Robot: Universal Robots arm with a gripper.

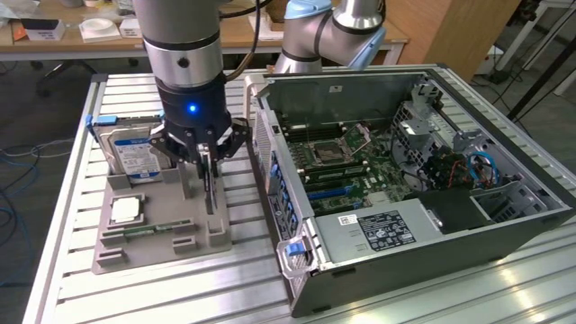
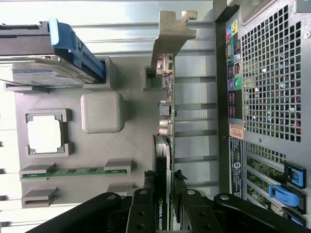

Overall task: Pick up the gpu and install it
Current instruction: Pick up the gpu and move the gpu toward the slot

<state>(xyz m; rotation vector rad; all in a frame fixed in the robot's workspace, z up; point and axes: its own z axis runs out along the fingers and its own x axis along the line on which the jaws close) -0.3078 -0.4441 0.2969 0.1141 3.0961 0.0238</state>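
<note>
The fingers [image 2: 142,206] pinch the gpu [image 2: 164,145] from both sides. The card stands on edge between them in its slot of the grey tray [image 2: 131,141]. The wrist view shows the silver bracket [image 2: 170,34] at the card's end far from the fingers (and lettering on the edge between them). The exterior view shows the open computer case [image 1: 405,236] beside the fingers, its motherboard [image 1: 351,162] in sight. Counted: one gpu, one hard drive [image 1: 131,152], one processor chip [image 1: 126,209] and one memory stick [image 1: 148,229], all on the tray, which sits on the counter [image 1: 135,297].
</note>
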